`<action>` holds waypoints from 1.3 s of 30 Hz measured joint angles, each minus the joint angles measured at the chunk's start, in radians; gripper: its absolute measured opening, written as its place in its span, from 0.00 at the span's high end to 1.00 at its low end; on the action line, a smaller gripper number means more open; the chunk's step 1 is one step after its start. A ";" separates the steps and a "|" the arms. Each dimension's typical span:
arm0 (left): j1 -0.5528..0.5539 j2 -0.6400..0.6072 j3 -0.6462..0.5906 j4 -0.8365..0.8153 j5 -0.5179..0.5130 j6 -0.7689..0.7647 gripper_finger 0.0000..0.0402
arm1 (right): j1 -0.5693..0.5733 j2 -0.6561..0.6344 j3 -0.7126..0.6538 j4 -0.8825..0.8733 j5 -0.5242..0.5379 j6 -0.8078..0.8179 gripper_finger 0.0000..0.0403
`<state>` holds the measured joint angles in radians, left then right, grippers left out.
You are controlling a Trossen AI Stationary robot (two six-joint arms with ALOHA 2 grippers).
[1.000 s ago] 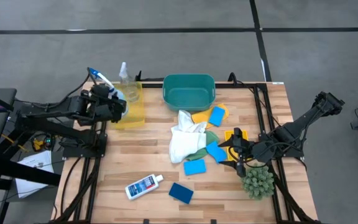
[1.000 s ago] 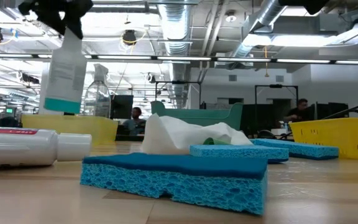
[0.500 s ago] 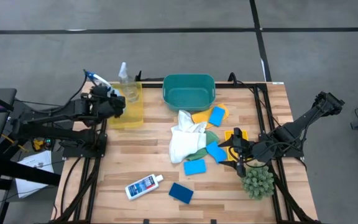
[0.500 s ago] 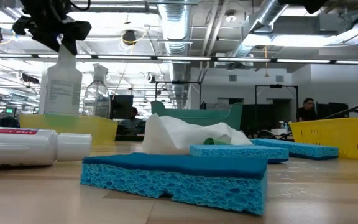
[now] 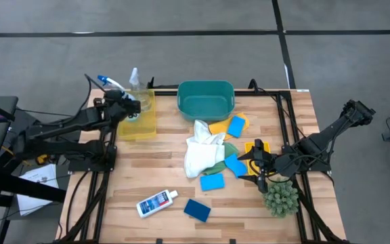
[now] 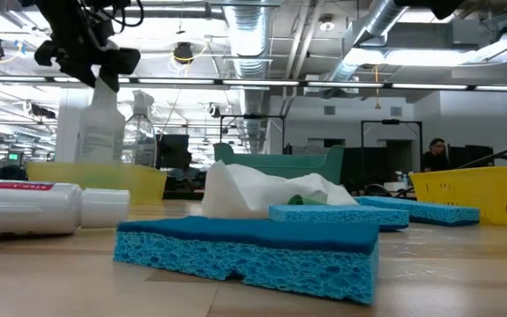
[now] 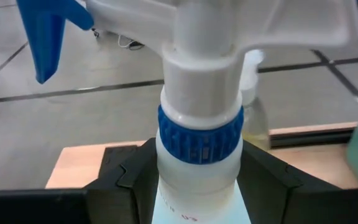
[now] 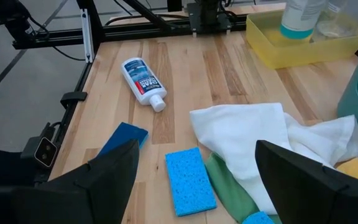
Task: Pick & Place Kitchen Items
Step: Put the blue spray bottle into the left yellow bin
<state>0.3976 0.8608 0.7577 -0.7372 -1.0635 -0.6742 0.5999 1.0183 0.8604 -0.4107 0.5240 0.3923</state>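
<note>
The blue-trigger clear spray bottle stands upright in the yellow tray at the far left, with my left gripper shut on it. Beside it in the tray stands the small clear bottle. My right gripper hangs open over the right side of the table, above the cloths, touching nothing. The white cloth, green cloth, yellow cloth and light-blue sponges lie mid-table. The small white bottle lies on its side near the front, next to the dark-blue sponge. My left gripper pinches the spray bottle's neck, just under the blue collar, between its two fingers. The fingers come nearly level from the table's left side. The bottle stays upright, its lower part inside the yellow tray; I cannot tell whether its base rests there.
The teal basin stands at the far middle. The spiky green plant sits at the near right, close under my right arm. A second yellow tray shows at the right in the low view. Bare wood lies at the near left.
My left gripper has gone down and toward the table's far edge with the spray bottle. The bottle has sunk from above the yellow tray into it, beside the small clear bottle, and now stands upright. My right arm has kept still.
</note>
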 joint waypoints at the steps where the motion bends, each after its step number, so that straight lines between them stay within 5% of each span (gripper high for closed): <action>1: 0.016 0.000 -0.010 0.009 0.007 0.008 0.57 | 0.000 0.000 0.000 0.000 0.000 0.000 0.23; 15: 0.121 -0.001 -0.085 0.157 0.072 0.076 0.57 | -0.001 0.000 0.000 0.000 0.000 0.000 0.23; 23: 0.121 -0.001 -0.085 0.165 0.028 0.076 0.13 | -0.001 0.000 0.000 0.000 0.000 0.000 0.23; 27: 0.120 -0.001 -0.085 0.164 0.035 0.076 0.03 | -0.001 0.000 0.000 0.000 0.000 0.000 0.23; 32: 0.119 -0.025 -0.085 0.169 0.109 0.076 0.06 | 0.000 0.000 0.000 0.000 0.000 0.000 0.23; 39: 0.119 -0.124 -0.085 0.181 0.342 0.155 0.10 | 0.000 0.000 0.000 0.000 0.000 0.000 0.23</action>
<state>0.5167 0.7368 0.6727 -0.5566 -0.7214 -0.5196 0.5995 1.0183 0.8604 -0.4107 0.5240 0.3923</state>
